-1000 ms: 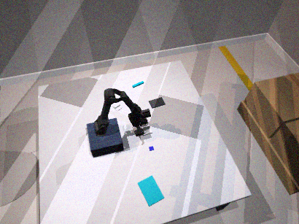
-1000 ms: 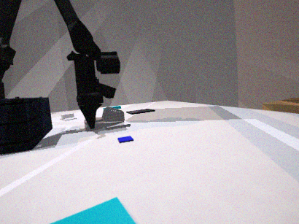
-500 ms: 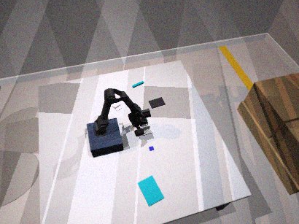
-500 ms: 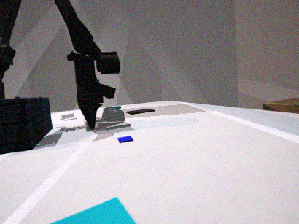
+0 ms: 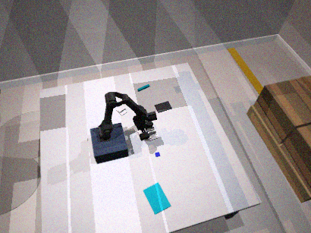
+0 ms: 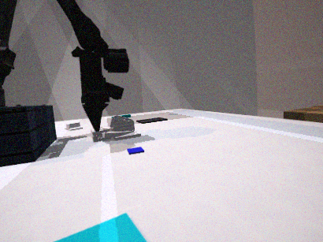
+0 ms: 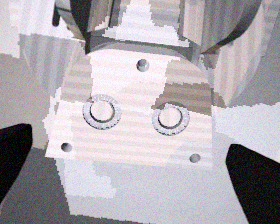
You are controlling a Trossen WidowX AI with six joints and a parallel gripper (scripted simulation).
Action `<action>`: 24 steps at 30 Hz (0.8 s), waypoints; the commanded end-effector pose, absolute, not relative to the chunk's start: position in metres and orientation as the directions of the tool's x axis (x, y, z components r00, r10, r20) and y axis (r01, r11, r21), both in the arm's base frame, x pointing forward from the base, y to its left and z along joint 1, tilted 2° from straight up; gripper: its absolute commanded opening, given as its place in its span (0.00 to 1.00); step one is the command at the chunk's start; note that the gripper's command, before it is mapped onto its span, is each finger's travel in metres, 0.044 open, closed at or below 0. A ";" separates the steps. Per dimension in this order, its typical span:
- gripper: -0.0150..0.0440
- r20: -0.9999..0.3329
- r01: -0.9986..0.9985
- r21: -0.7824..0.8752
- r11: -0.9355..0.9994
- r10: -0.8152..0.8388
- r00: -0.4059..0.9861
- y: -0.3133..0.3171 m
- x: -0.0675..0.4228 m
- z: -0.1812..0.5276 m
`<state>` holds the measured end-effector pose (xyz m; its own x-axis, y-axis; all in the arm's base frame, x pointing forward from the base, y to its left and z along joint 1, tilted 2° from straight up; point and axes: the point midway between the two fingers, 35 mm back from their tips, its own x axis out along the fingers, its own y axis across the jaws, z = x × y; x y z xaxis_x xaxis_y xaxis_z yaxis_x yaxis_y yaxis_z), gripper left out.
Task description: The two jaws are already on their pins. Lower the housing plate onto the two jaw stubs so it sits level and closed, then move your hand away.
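Note:
The housing plate (image 7: 135, 142) is pale, with a rounded far edge and three small holes. It lies over the jaw stubs, and a round pin end shows inside each of its two ringed holes. It looks flat in the wrist view, but whether it is fully level and closed is too fine to tell. The two grey jaws (image 7: 227, 65) (image 6: 122, 124) extend beyond its rounded edge. My gripper (image 7: 133, 143) (image 6: 98, 130) is open and empty. Its black fingers stand low on either side of the plate, with a visible gap at each side.
A small pale part (image 5: 121, 111) (image 6: 73, 126) lies beyond the arm's base (image 5: 110, 145). A blue block (image 5: 157, 154) (image 6: 135, 150) lies nearby. A cyan sheet (image 5: 157, 198) (image 6: 114, 232), a black pad (image 5: 163, 106) (image 6: 152, 120) and a teal bar (image 5: 143, 87) lie farther off.

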<state>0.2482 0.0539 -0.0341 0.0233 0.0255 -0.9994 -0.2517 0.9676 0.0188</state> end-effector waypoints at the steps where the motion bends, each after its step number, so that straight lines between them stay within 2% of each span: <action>1: 1.00 -0.999 -0.251 0.020 0.968 0.032 0.044 0.054 0.250 0.003; 9: 1.00 -0.998 -0.249 0.017 0.968 0.032 0.057 0.053 0.247 0.018; 16: 1.00 -0.999 -0.250 0.020 0.968 0.031 0.041 0.041 0.198 0.065; 24: 1.00 -0.999 -0.250 0.020 0.968 0.031 0.040 0.041 0.197 0.066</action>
<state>0.2003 0.0411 0.0657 0.0448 0.0292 -0.9986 -0.2451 0.9694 0.0173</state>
